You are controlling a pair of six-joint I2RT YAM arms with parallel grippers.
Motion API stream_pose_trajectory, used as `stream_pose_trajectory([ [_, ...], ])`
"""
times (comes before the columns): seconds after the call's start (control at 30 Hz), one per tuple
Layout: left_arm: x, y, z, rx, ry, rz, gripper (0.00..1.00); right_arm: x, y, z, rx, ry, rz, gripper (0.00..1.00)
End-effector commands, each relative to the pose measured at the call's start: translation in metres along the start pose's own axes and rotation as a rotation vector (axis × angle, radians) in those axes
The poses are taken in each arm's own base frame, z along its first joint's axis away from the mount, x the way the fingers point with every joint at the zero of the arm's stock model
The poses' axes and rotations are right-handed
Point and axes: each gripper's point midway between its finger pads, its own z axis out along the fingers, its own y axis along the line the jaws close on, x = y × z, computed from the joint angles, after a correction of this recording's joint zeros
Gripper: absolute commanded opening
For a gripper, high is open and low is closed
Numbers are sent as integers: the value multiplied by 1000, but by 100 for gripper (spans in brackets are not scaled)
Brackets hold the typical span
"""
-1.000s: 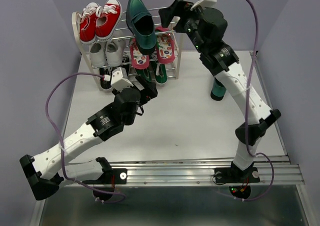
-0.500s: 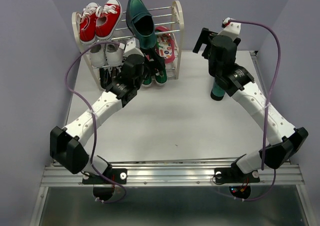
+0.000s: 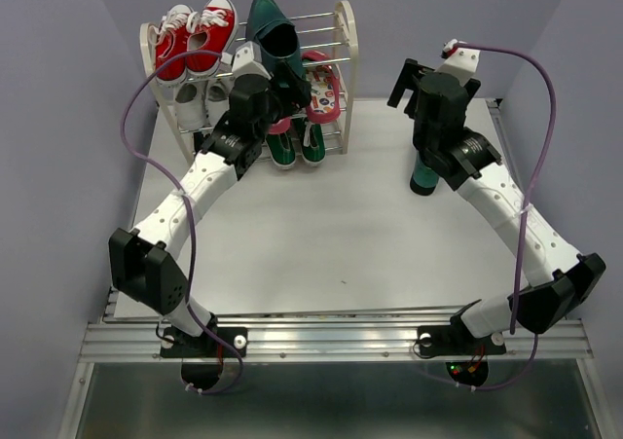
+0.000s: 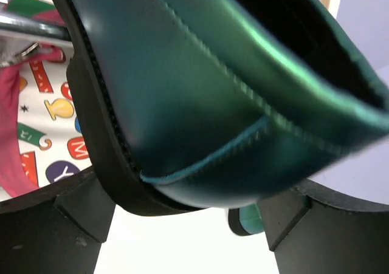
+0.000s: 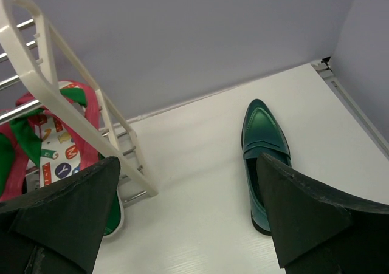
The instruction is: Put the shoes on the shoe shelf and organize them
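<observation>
- Reaching in: the left gripper (image 3: 290, 89) now sits at the heel of the teal dress shoe (image 3: 271, 32) on the top tier of the shoe shelf (image 3: 346, 30); a second ago it was further out from the shelf.
- Its fingers (image 4: 55, 225) stand wide either side of the heel, not clamped.
- The right gripper (image 3: 407, 81), a second ago at that top-tier shoe, has pulled back right of the shelf; released, empty.
- The second teal dress shoe (image 5: 262, 146) lies on the table (image 3: 341, 235) below it, apart from the shelf.

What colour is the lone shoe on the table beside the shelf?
Glossy dark teal; the dress shoe shows best in the right wrist view.
</observation>
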Motion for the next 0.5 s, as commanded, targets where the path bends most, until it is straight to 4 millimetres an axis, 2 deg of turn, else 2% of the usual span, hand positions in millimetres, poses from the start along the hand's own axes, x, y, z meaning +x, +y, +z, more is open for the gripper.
stream_pose_trajectory([
  [0.0, -61, -23, -6, 56, -146, 0, 92, -1, -6, 7, 27, -20, 11, 100],
  [0.13, -76, -20, 3, 66, -159, -13, 73, 7, -6, 16, 26, -2, 8, 100],
  [0.23, -86, -18, 8, 60, -164, -14, 73, 11, -5, 20, 17, 9, 6, 100],
  [0.47, -78, -4, 26, 37, -132, -6, 73, 24, -9, 28, 24, 33, -16, 100],
])
